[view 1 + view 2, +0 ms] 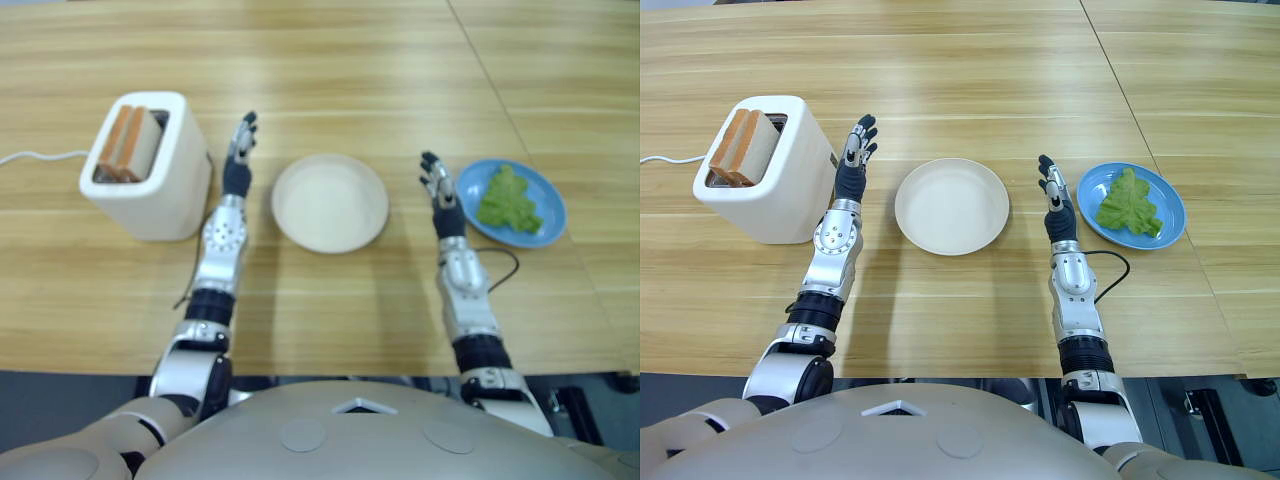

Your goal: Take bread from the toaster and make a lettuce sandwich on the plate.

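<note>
Light wooden bench (970, 80) of long planks, near edge running along the bottom of both views. Toward the left end, well back from the near edge: white toaster (780, 200), upright, slots facing up, casing plain white on the faces in view. Two slices of bread (743, 146) standing side by side in the slots, brown crusts and pale tops poking above the rim, not yet taken. White cord (665, 159) trailing from the toaster toward the left edge. About midway along the bench, level with the toaster: round cream plate (951, 205), shallow, lying flat, whole inner surface showing. Toward the right end: blue plate (1170, 195) carrying a crumpled green leaf of lettuce (1128, 204), resting within the rim. Left hand (853, 160) between toaster and cream plate, just beside the toaster's right wall and apart from the plate's rim, fingers straight and slightly spread, pointing at the far edge, holding nothing. Right hand (1052, 200) between cream plate and blue plate, nearer the blue one, close to its left rim without visibly touching, fingers likewise extended and a little apart, empty. Thin black cable (1112, 268) looping over the bench just beside the right wrist.
</note>
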Action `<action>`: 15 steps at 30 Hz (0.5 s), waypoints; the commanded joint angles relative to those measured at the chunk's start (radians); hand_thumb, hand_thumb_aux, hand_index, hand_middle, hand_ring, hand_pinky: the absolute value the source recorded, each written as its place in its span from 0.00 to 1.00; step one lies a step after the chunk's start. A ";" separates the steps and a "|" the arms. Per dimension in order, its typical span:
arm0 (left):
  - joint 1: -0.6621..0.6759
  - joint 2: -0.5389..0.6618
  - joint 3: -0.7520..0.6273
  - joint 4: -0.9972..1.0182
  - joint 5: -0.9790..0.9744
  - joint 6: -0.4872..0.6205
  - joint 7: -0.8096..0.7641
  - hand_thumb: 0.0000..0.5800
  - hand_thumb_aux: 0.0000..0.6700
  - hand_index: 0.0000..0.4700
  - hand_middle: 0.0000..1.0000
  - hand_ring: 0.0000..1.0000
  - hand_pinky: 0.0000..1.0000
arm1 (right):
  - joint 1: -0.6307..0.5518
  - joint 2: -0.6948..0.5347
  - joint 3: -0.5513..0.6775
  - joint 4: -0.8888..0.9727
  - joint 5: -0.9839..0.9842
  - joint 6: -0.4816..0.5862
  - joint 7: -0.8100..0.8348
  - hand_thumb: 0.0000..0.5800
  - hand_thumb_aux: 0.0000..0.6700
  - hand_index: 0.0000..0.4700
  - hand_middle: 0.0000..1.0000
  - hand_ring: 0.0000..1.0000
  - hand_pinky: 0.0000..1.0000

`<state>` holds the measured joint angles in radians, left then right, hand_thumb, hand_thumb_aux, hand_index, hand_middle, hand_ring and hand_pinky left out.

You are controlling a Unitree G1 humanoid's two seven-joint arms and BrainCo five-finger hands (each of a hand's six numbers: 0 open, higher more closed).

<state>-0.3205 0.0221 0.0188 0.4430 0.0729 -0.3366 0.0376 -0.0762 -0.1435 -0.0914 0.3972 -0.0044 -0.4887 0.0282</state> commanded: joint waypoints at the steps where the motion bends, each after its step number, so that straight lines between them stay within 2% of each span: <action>1: 0.014 0.002 -0.006 -0.002 0.002 0.004 -0.002 0.00 0.00 0.00 0.00 0.00 0.00 | 0.005 0.004 -0.013 -0.007 0.022 -0.003 0.007 0.00 0.00 0.00 0.00 0.00 0.00; 12: 0.017 0.003 -0.010 -0.006 0.003 0.012 -0.004 0.00 0.00 0.00 0.00 0.00 0.00 | 0.013 0.005 -0.005 -0.026 0.048 0.011 0.041 0.00 0.00 0.00 0.00 0.00 0.00; 15: 0.066 0.013 -0.034 -0.220 0.000 0.053 -0.040 0.00 0.00 0.00 0.00 0.00 0.00 | 0.017 0.004 0.001 -0.026 0.046 0.014 0.049 0.00 0.00 0.00 0.00 0.00 0.00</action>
<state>-0.2814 0.0231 0.0057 0.3678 0.0731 -0.3177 0.0226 -0.0720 -0.1397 -0.0886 0.3762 0.0378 -0.4915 0.0686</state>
